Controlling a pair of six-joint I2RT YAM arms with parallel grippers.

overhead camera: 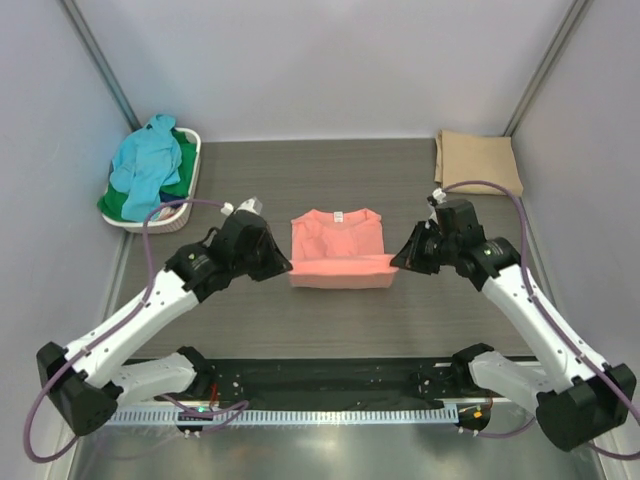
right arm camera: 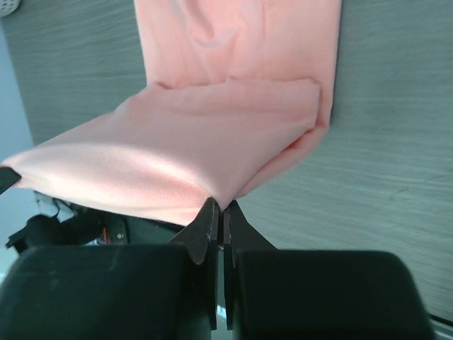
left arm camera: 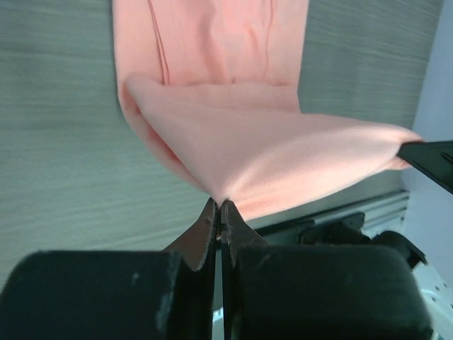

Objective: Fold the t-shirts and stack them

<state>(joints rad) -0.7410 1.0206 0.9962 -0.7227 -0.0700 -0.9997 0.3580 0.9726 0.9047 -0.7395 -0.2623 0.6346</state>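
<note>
As far as we can tell, we are only partway through the job; our left claw is pressed tight on the near left corner of the salmon-pink shirt, and our right claw is pressed tight on the near right corner. This shirt sits in the middle of the frame on the dark table, with its neck toward the top; its near edge is lifted off the table and stretched between the two claws. Its sides look tucked in, so we think the bottom-to-top fold is the step in hand.

At the upper right of the frame lies a tan shirt, flat and square; we think that one is done. At the upper left, a white basket holds a light blue shirt bunched on top of a green shirt; those are not folded yet, and nothing is stacked yet.

We count five shirts: one pink, one tan, one light blue, one green, one dark blue; a teal one we cannot pick out. We also count one basket and two claws.
</note>
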